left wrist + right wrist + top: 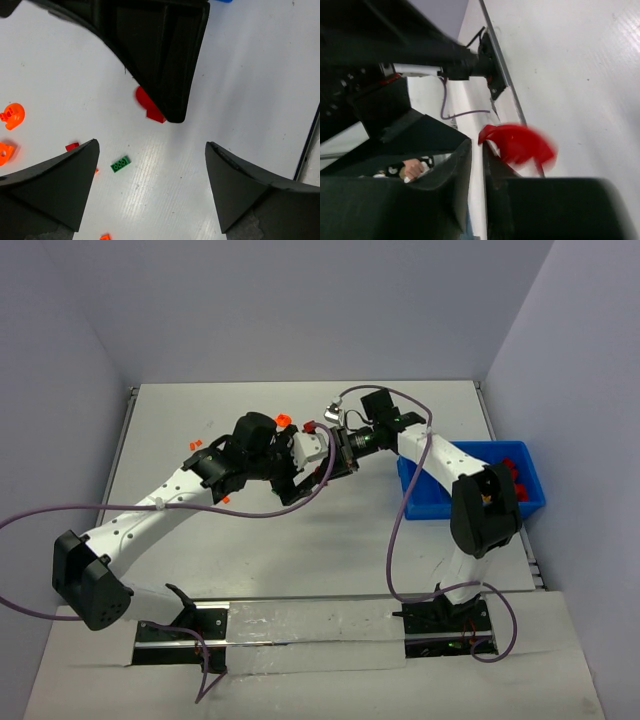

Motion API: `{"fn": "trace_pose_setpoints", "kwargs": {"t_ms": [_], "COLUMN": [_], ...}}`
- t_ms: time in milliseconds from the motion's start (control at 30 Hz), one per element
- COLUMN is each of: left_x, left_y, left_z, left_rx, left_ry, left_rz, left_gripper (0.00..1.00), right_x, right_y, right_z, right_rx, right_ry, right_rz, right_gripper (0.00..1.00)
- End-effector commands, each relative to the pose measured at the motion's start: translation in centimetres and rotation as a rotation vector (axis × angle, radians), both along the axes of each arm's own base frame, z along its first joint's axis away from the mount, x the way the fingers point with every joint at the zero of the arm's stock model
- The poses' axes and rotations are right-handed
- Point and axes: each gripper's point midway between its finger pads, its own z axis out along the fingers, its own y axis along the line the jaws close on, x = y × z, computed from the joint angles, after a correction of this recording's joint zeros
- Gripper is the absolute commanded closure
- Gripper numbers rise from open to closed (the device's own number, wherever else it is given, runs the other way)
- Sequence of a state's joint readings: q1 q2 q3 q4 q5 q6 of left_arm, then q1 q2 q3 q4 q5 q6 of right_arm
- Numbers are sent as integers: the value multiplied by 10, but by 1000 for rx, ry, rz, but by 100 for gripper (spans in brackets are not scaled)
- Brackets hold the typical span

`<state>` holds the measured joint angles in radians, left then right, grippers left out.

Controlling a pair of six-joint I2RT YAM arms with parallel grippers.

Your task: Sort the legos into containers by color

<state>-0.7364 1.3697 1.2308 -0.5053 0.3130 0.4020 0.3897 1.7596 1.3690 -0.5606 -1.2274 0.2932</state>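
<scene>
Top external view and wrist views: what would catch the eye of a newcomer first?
At the middle of the white table, the right gripper is shut on a blurred red plastic piece, right beside the wide-open left gripper. At the table's right edge sits a bright-blue rectangular plastic bin holding small red bricks.

The right tool blocks the gap between the left tool's spread fingers; nearer table lies free.

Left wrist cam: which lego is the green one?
The small flat brick between the left claw's fingers, close to the one at frame left. The other legos in view are red or orange.
</scene>
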Motion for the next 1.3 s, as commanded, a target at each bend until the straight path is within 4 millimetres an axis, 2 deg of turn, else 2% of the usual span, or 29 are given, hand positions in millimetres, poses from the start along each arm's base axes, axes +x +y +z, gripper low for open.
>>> {"fn": "trace_pose_setpoints", "kwargs": {"t_ms": [0, 67, 100, 167, 200, 267, 367, 433, 467, 500, 533, 567, 633, 667, 700, 767, 800, 833, 933, 967, 1067, 1133, 1200, 1267], "left_x": [11, 21, 27, 34, 42, 50, 55, 57, 59, 61, 62, 65, 69, 72, 75, 80, 79, 83, 87, 88, 88, 87, 88, 88], "left_y": [8, 22, 33, 42, 52, 61, 68, 67, 67, 66, 66, 66, 68, 72, 77, 87, 87, 96, 109, 112, 116, 118, 120, 121], "left_z": [33, 41, 53, 61, 61, 56, 44, 37, 34, 27, 25, 25, 25, 27, 29, 32, 33, 33, 32, 31, 32, 33, 33, 34], "left_rx": [-74, -110, -153, -194, -210, -208, -198, -199, -197, -191, -190, -200, -222, -235, -249, -276, -282, -292, -304, -306, -313, -313, -311, -311], "left_ry": [-51, -36, -24, -4, 9, 17, 34, 49, 53, 67, 72, 74, 90, 94, 104, 127, 140, 149, 161, 158, 156, 153, 149, 145], "left_rz": [67, 116, 152, 176, 212, 242, 272, 272, 276, 281, 288, 302, 324, 340, 363, 389, 388, 412, 454, 466, 479, 483, 486, 487], "left_gripper": [1, 1, 1, 1, 1, 1, 1, 1, 1, 1, 1, 1, 1, 1, 1, 1, 1, 1, 1, 1, 1, 1, 1, 1], "right_x": [5, 8, 14, 23, 25, 29, 29, 25, 23, 24, 24, 31, 37, 43, 45, 50, 54, 63, 86, 93, 115, 129, 139, 141], "right_y": [-27, -45, -66, -92, -114, -151, -191, -209, -213, -216, -214, -216, -200, -190, -171, -144, -136, -133, -109, -102, -93, -95, -92, -93], "right_z": [16, 10, 8, 5, 0, -3, -3, -7, -11, -15, -17, -18, -20, -20, -17, -19, -22, -26, -59, -63, -92, -110, -114, -129], "right_rx": [22, -3, -37, -105, -142, -189, -241, -318, -355, -412, -437, -486, -556, -589, -599, -661, -689, -738, -837, -852, -946, -1030, -1056, -1088], "right_ry": [-57, -57, -79, -123, -123, -148, -170, -192, -206, -240, -234, -291, -357, -406, -455, -533, -558, -591, -585, -596, -608, -631, -641, -608], "right_rz": [-66, -115, -167, -234, -277, -351, -434, -447, -439, -436, -450, -464, -434, -418, -381, -330, -313, -317, -281, -283, -282, -287, -289, -266], "right_gripper": [100, 100, 100, 100, 100, 100, 100, 100, 97, 88, 83, 71, 58, 48, 38, 29, 25, 22, 20, 19, 18, 10, 9, 9]}}
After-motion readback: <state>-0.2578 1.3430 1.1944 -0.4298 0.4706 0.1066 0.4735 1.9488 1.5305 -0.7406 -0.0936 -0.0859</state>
